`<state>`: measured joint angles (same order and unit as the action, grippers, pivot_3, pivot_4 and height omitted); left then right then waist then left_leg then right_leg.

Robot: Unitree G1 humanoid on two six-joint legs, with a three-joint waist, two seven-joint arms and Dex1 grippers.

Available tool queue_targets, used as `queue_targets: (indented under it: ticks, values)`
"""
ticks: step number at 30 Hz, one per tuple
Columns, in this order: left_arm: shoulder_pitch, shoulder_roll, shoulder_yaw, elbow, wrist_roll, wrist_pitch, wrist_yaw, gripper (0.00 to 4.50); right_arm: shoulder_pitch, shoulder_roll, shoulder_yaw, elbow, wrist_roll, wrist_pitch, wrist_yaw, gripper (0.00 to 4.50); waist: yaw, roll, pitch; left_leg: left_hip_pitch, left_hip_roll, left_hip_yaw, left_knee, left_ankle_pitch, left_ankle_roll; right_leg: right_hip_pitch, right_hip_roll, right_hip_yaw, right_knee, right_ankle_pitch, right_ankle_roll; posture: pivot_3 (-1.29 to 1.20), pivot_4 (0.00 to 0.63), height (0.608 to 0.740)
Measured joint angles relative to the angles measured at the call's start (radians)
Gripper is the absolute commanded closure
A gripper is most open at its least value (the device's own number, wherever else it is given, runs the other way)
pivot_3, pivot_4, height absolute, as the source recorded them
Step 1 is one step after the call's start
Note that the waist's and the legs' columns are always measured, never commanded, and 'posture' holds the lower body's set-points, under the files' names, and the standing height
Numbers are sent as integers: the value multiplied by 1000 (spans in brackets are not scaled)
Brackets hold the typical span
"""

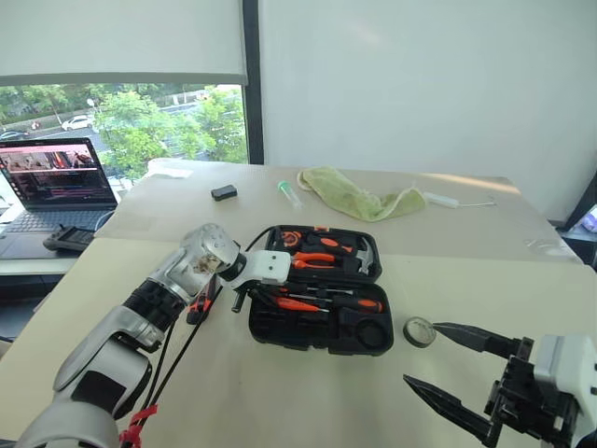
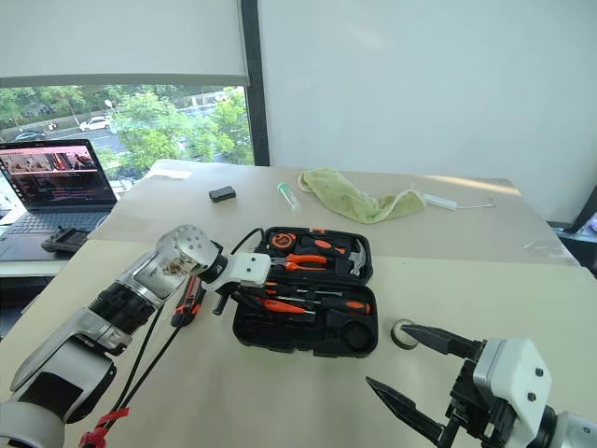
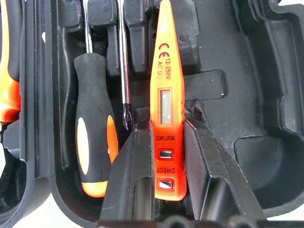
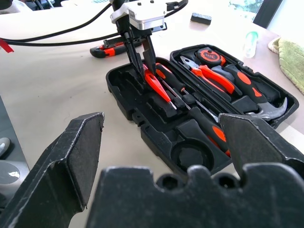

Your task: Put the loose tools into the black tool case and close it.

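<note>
Beige worktop [image 1: 280, 392] by a window, laptop [image 1: 58, 182] off to the left. Left hand [image 3: 167, 156] is seen clamped on the tester screwdriver [image 3: 166, 90], fingers [image 3: 135, 161] pinching its butt end, over the front half of the open black tool case [image 1: 317, 327]. Tester's long axis runs straight out along the fingers, tip pointing into the case toward a moulded slot; whether it is seated cannot be told. It looks light, rigid, smooth plastic, so likely slippery; the flat sides near the butt, as now gripped, seem the best hold. Just beside it in the tray: one long screwdriver [image 3: 95, 142], lying parallel, handle at the same end, and a second bare shaft [image 3: 124, 71] between the two. Pliers [image 1: 312, 259], hammer [image 1: 364, 254] and tape measure [image 1: 291, 238] are seated in the rear half. Outward: utility knife [image 1: 199, 304] lies on the worktop just left of the case, under the left arm; tape roll [image 1: 419, 331] lies just right of the case, small, light, best taken across its rim. Right hand [image 1: 448, 369] hangs near the roll, jaws wide apart, empty. Farther back: small black box [image 1: 224, 192], green cloth [image 1: 359, 198].
</note>
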<state>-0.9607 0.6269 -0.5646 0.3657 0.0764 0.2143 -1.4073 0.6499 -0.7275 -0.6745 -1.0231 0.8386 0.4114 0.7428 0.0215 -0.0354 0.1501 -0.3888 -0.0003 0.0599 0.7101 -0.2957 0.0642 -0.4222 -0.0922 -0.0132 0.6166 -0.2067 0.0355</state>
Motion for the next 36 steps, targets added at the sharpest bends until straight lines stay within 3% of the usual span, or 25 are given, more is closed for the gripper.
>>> queue_targets:
  ticks: [11,29,36]
  values:
    - [1,27,7,-86,29,178,1,4072,41,0,-8,0,0,-25,19,0,-8,0,0,-1,0,0,2,0,0,-1,0,1,3,0,0,0,150,740]
    - [36,27,27,-113,46,65,1,4072,36,-12,-24,0,7,-25,18,0,-6,0,0,-1,0,0,2,-1,1,-1,-1,0,2,-1,1,0,150,740]
    - [38,17,28,-137,49,117,-1,4072,38,-15,-25,0,8,-25,14,0,-6,0,0,-1,0,0,3,-1,2,-1,-1,0,2,-1,2,0,150,740]
